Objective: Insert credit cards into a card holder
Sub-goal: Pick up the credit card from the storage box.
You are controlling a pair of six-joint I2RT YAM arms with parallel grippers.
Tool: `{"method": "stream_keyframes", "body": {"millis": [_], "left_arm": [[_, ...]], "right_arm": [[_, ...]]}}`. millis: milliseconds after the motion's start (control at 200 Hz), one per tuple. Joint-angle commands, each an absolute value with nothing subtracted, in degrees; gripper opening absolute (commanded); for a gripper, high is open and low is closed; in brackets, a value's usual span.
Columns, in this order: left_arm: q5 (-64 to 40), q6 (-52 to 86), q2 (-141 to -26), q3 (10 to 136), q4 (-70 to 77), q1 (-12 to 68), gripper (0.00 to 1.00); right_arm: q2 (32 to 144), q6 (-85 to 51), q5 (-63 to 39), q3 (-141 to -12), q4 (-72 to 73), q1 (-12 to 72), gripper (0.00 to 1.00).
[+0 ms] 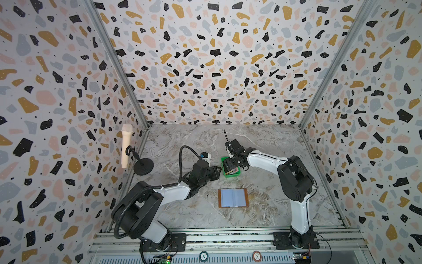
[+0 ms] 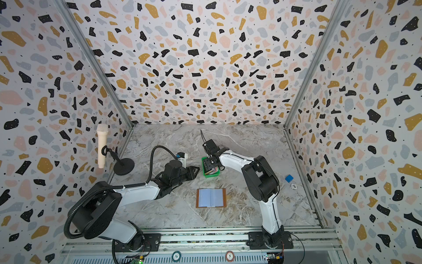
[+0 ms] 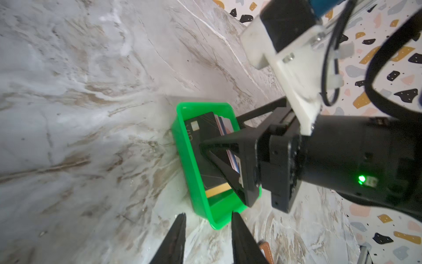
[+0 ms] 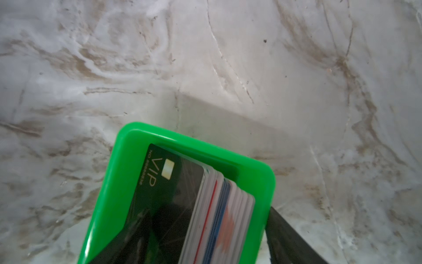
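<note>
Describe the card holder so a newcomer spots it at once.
On the marble tabletop, start at the green tray and come toward the camera. The card holder lies open flat there, touching nothing: brown-edged with pale blue-grey sleeves, not walled and bright green like the tray.

Odds and ends on the marble tabletop [image 1: 262, 141]

A green tray [image 3: 189, 173] sits just past centre towards twelve o'clock. A cream microphone [image 1: 126, 146] on a black round-based stand [image 1: 143, 166] is at nine o'clock. A blue block [image 2: 289, 178] and a white chip [image 2: 294, 186] lie near each other at three o'clock. A green chip [image 1: 203, 256] and a red chip [image 1: 257, 255] rest on the rail at six o'clock.
</note>
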State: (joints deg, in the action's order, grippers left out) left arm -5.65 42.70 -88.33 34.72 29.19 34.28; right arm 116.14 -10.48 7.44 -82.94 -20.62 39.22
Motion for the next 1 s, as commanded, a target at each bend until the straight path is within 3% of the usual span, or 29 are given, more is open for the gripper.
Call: {"method": "stream_keyframes", "body": {"millis": [0,80,300,405,506,626,996], "left_arm": [[-7.51,44.96,-92.01,35.82,36.60,32.23,0.37],[-9.02,46.13,-95.02,36.70,39.31,31.82,0.37],[-11.05,49.37,-100.89,38.67,45.52,31.73,0.38],[-11.16,49.84,-102.21,38.97,46.88,31.82,0.39],[-10.54,49.67,-103.25,39.30,46.30,31.81,0.38],[-9.08,49.31,-104.70,40.15,44.47,31.82,0.28],[-8.75,50.09,-108.37,43.37,44.52,32.94,0.31]], "right_arm": [[115.75,-9.47,8.55,-82.37,-22.03,39.55,0.79],[116.17,-9.75,8.49,-82.11,-22.14,39.60,0.79],[116.29,-10.10,8.53,-80.78,-21.41,39.42,0.57],[116.28,-10.18,8.35,-80.65,-21.00,39.38,0.52],[116.52,-10.26,8.46,-80.77,-21.01,39.38,0.51],[116.48,-10.37,8.25,-80.77,-20.89,39.42,0.53],[116.64,-10.26,8.31,-80.95,-20.65,39.42,0.59]]}}
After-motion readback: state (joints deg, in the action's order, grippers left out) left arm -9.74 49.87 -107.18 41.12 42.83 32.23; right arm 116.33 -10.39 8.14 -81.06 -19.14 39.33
